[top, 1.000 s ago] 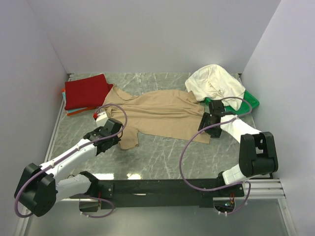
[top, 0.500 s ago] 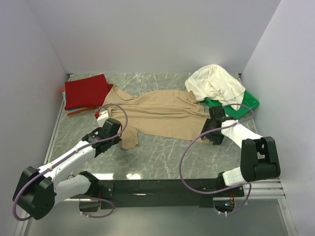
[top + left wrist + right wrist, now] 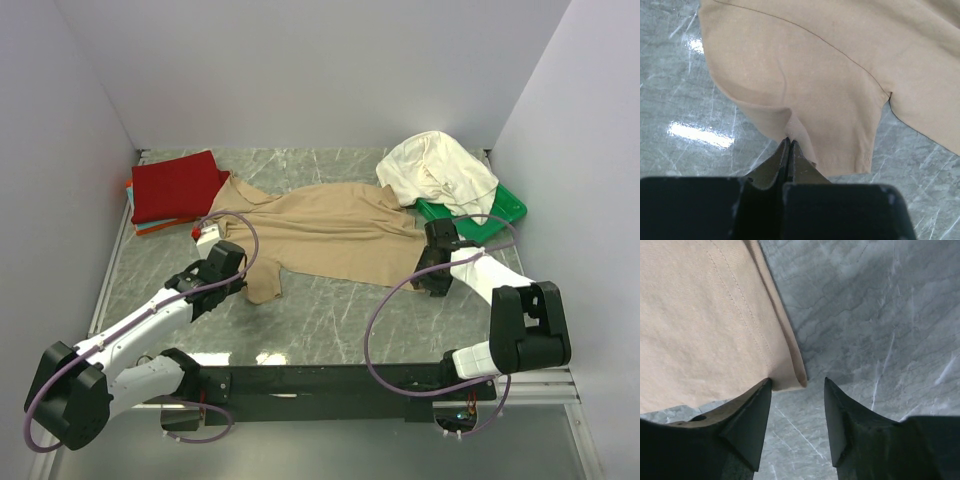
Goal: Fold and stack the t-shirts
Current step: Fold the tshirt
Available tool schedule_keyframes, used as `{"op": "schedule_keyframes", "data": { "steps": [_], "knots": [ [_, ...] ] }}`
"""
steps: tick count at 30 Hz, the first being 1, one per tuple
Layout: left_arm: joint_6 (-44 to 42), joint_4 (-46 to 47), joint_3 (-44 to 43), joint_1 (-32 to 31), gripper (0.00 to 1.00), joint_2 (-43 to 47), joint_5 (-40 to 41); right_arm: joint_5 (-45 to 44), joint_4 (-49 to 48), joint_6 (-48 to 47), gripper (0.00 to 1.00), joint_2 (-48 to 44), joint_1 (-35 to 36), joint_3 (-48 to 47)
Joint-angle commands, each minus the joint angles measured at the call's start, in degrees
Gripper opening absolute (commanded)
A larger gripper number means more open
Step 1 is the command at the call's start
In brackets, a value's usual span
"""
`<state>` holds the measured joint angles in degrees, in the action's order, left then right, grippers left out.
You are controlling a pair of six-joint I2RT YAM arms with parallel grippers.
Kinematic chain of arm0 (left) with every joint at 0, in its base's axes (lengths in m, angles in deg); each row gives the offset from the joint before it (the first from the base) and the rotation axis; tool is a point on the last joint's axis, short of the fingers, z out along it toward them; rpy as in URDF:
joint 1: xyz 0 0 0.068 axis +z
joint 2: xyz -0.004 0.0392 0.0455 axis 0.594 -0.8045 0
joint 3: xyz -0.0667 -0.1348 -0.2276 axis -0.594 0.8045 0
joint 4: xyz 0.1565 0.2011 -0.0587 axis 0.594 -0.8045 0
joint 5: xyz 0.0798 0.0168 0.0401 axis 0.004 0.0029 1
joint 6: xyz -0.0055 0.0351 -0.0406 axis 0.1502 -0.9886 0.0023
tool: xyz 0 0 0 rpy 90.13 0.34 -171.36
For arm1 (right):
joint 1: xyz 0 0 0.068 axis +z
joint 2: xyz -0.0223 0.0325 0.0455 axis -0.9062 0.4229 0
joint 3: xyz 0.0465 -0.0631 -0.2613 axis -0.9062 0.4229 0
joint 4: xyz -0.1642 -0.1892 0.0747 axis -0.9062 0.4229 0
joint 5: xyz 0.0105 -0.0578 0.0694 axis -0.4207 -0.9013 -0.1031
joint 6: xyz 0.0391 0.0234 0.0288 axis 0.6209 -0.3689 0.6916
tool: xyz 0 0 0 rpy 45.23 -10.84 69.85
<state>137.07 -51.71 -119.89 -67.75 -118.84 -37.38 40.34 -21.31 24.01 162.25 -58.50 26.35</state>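
- The left gripper [image 3: 788, 144] has its two fingers pressed together with no gap. They pinch the hem of a short sleeve, and the cloth puckers into a small fold right at the tips.
- That sleeve belongs to the tan t-shirt [image 3: 815, 75], which lies spread on the grey marble table [image 3: 680, 100].
- The right gripper [image 3: 796, 382] stands wide apart and grasps nothing. One bottom corner of the tan t-shirt's stitched hem lies between its fingers [image 3: 752, 415], and the left fingertip sits at the cloth's edge.
- From above, the left gripper [image 3: 238, 272] is at the shirt's near-left sleeve and the right gripper [image 3: 428, 278] is at its near-right corner.
- The tan t-shirt [image 3: 330, 230] lies flat but wrinkled across the middle of the table [image 3: 330, 310], between the two grippers.
- A cream-white t-shirt [image 3: 435, 170] sits heaped at the far right, draped over a green plastic tray [image 3: 500, 207].
- A deep red t-shirt [image 3: 175, 185] lies folded in the far-left corner, on top of thin orange and teal cloth [image 3: 150, 228] that shows at its edges.
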Motion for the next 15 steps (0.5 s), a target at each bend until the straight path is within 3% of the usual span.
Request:
{"op": "schedule_keyframes", "data": {
  "steps": [1, 7, 12, 15],
  "knots": [
    [-0.7, 1.0, 0.0, 0.3, 0.01, 0.8, -0.4, -1.7, -0.4, 0.6, 0.52, -0.8, -0.5, 0.2],
    [-0.6, 0.9, -0.1, 0.3, 0.02, 0.9, 0.0, -1.5, -1.0, 0.0, 0.33, 0.7, -0.5, -0.1],
    [-0.5, 0.4, -0.6, 0.3, 0.01, 0.6, 0.4, -0.6, -1.0, -0.5, 0.03, 1.3, -0.5, -1.3],
    [-0.2, -0.2, -1.2, 0.3, 0.01, 1.8, 0.6, -0.4, -0.2, -0.7, 0.00, 1.1, -0.4, -2.3]
  ]
}}
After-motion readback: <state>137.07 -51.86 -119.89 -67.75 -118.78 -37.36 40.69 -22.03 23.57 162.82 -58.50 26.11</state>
